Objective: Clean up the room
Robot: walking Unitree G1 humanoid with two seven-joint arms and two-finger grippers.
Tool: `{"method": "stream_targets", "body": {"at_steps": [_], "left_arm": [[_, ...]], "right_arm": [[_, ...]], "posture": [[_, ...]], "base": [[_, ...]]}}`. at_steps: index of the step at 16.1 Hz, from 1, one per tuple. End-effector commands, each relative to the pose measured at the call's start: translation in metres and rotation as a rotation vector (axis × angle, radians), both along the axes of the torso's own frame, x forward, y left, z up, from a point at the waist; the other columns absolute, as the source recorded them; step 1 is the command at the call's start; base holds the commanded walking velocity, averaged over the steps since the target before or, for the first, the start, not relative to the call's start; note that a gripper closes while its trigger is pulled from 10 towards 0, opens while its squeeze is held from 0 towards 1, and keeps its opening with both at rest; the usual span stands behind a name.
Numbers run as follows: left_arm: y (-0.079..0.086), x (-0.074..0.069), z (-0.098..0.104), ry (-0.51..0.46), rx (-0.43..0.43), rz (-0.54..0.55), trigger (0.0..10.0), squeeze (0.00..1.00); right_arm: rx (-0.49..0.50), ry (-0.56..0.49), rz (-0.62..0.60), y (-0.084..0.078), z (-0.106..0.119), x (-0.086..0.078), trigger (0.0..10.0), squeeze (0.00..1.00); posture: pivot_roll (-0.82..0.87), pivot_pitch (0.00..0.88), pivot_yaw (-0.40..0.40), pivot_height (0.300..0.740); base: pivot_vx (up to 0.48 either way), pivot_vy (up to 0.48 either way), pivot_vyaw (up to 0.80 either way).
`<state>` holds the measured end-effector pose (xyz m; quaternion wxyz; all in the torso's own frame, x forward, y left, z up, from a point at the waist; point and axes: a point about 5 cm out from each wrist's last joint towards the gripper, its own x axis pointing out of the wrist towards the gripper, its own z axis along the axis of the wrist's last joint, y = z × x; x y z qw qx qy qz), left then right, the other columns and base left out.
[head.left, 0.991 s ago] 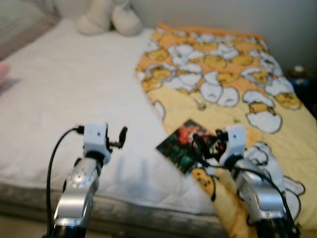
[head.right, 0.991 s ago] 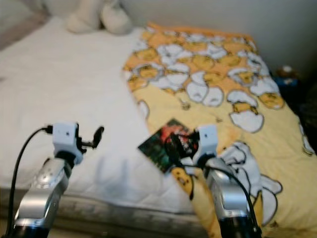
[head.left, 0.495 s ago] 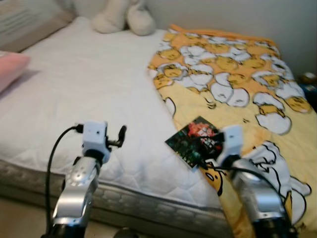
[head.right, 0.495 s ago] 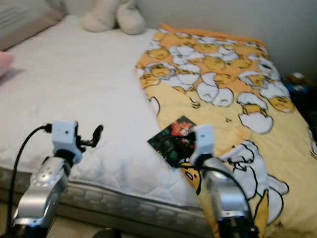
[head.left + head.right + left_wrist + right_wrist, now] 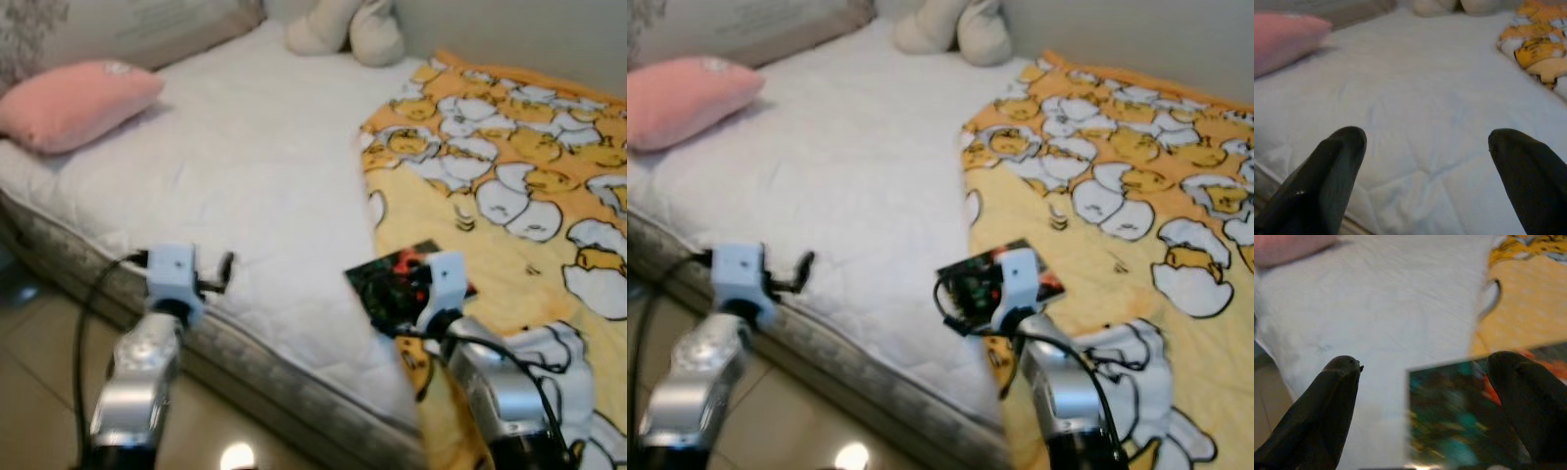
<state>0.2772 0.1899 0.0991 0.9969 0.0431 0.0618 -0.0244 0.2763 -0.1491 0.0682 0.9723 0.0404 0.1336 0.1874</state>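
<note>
A dark picture book (image 5: 384, 277) with red and green print lies flat on the bed, where the white mattress (image 5: 255, 166) meets a yellow blanket (image 5: 509, 166) printed with egg figures. My right gripper (image 5: 1425, 360) hovers open well above the book, its fingers (image 5: 1339, 396) spread wide, and the book's near corner (image 5: 1449, 416) lies between them. My left gripper (image 5: 220, 277) hangs open over the mattress's front edge with nothing between its fingers (image 5: 1337, 161).
A pink pillow (image 5: 78, 103) lies at the bed's left end, in front of a grey pillow (image 5: 147, 24). A cream plush toy (image 5: 348, 24) sits at the far side. Tiled floor (image 5: 39, 362) shows below the mattress edge on the left.
The camera has swung, so the whole scene has slid right and the pink pillow and floor have come into view. Both grippers have turned and moved sideways, the right one still over the book.
</note>
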Motion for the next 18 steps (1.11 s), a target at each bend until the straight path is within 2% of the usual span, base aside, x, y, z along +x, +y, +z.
{"method": "stream_targets", "body": {"at_steps": [1, 7, 12, 15, 18], "left_arm": [[-0.0078, -0.0003, -0.0034, 0.012, -0.003, -0.021, 10.0, 0.0], [-0.009, 0.0037, -0.0015, 0.009, 0.001, -0.052, 10.0, 0.0], [-0.0103, 0.0047, -0.0022, 0.014, -0.042, -0.049, 10.0, 0.0], [-0.0112, -0.0008, -0.0061, 0.025, -0.021, -0.05, 10.0, 0.0], [-0.0112, 0.0007, -0.0054, 0.018, -0.037, -0.049, 10.0, 0.0]], "right_arm": [[-0.001, 0.022, -0.026, -0.0067, -0.0028, -0.003, 10.0, 0.0], [0.002, 0.033, -0.081, -0.0111, -0.0062, -0.0091, 10.0, 0.0], [0.008, 0.023, -0.084, -0.0144, -0.0019, -0.0092, 10.0, 0.0], [-0.007, 0.03, -0.073, -0.0143, -0.0031, -0.0087, 10.0, 0.0], [-0.013, 0.033, -0.074, -0.015, -0.0024, -0.0078, 10.0, 0.0]], "posture": [[0.0, 0.0, 0.017, 0.74], [-0.01, 0.0, 0.044, 0.74], [-0.02, 0.0, 0.038, 0.74], [-0.01, 0.0, 0.026, 0.74], [-0.01, 0.0, 0.027, 0.74]], "base": [[0.0, 0.0, 0.0], [0.172, 0.0, 0.0], [0.257, 0.0, 0.0], [0.0, 0.0, 0.0], [0.0, 0.0, 0.0]]}}
